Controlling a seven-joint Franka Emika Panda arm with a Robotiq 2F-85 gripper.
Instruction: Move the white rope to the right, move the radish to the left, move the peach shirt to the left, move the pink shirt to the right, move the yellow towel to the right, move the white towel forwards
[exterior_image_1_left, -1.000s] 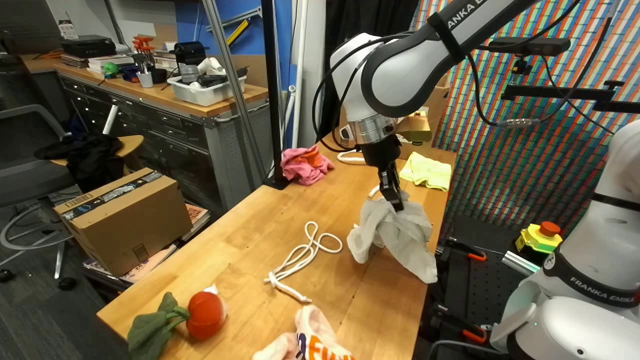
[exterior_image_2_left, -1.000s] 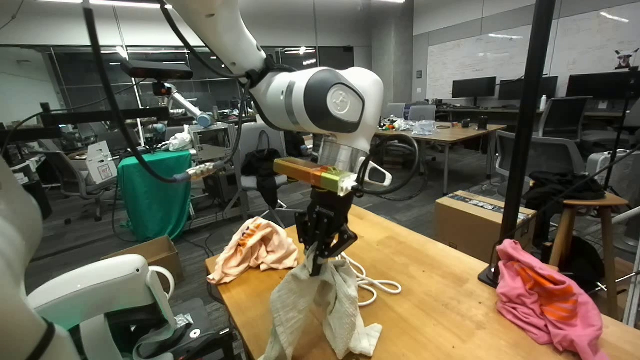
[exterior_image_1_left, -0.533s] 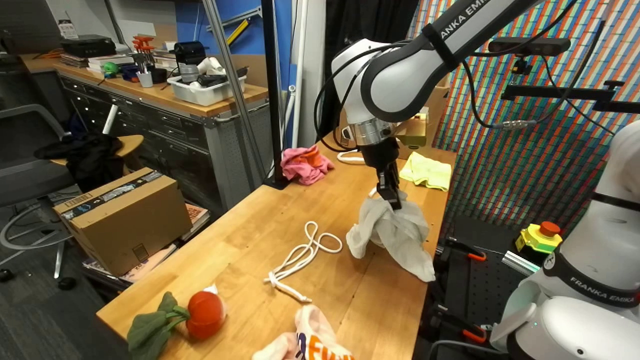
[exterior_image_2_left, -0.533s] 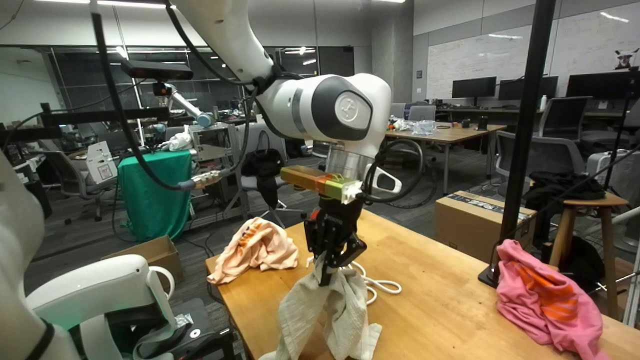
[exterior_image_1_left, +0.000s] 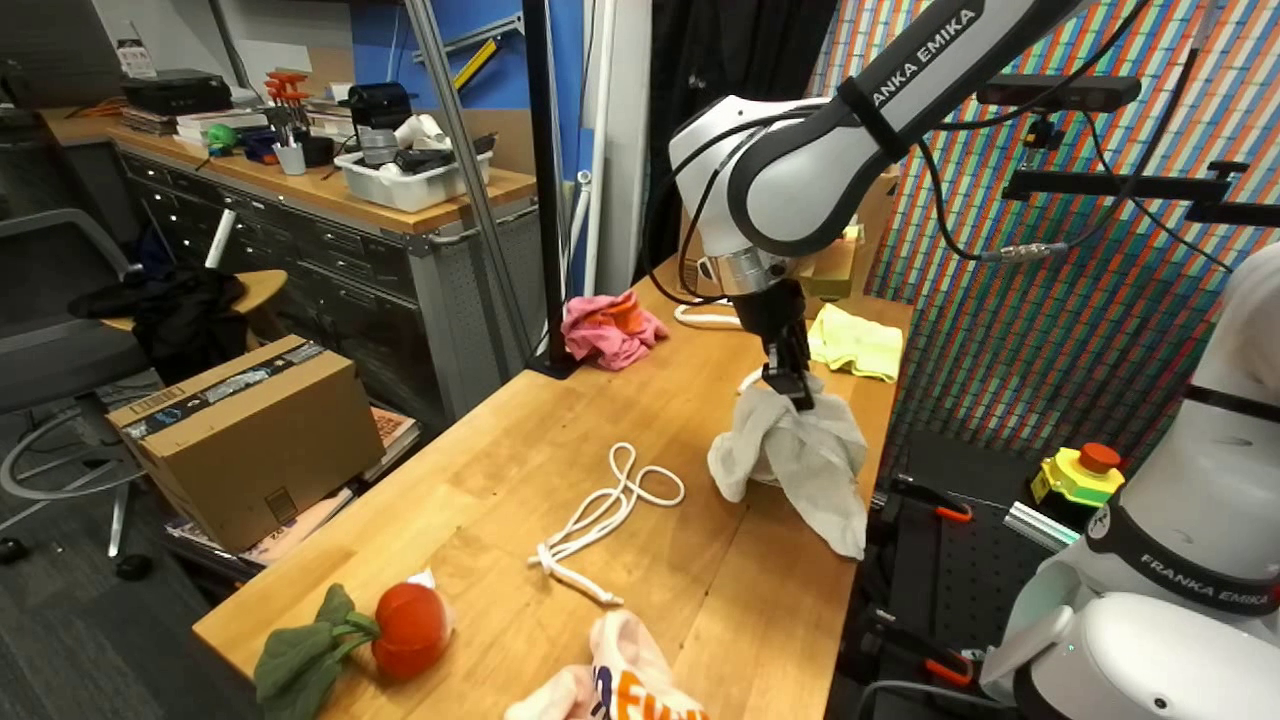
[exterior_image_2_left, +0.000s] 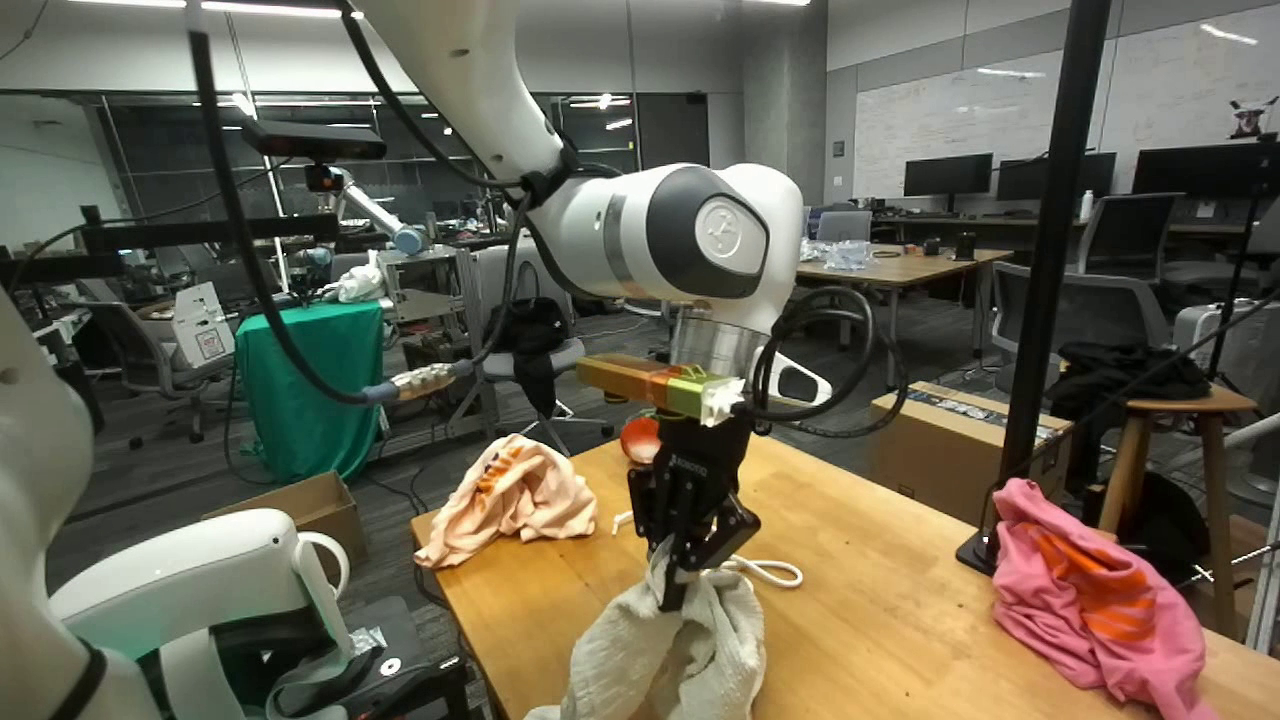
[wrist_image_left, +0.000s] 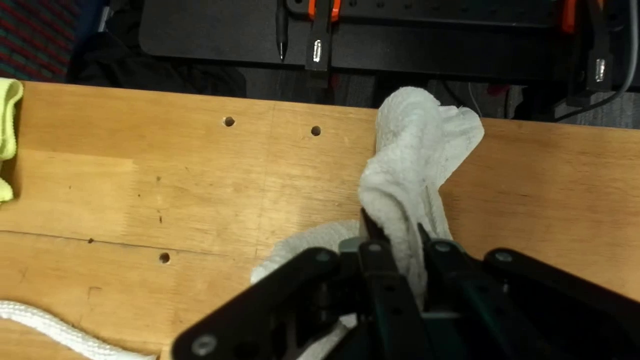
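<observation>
Pincer (wrist_image_left: 393, 227), nearly closed, grips the soft white-grey cloth towel (wrist_image_left: 405, 165), whose loose folds, dragged low, could snag the thick white rope (wrist_image_left: 57, 328) to its left.

White towel (exterior_image_1_left: 800, 460): off-white shading to pale grey, with a fine ribbed weave
Yellow towel (exterior_image_1_left: 857, 345): lemon yellow with a green cast
Pink shirt (exterior_image_2_left: 1060, 610): rose pink, with a streaky bright orange print
Peach shirt (exterior_image_2_left: 545, 500): pale peach, lettering in purple and orange
Radish (exterior_image_1_left: 411, 632): orange-red with some white; leaves (exterior_image_1_left: 300, 665) dull dark green
White rope (wrist_image_left: 55, 327): white, in a fine braid
Knotted cord (exterior_image_1_left: 631, 486): plain white
Worktop (exterior_image_1_left: 470, 530): honey-brown wood in lighter and darker blocks, dark specks
Pincer (wrist_image_left: 395, 227): black
Arm (exterior_image_2_left: 590, 235): white with dark grey bands, white lettering
Backdrop (exterior_image_1_left: 980, 330): rows of small red, blue, green and yellow dashes
</observation>
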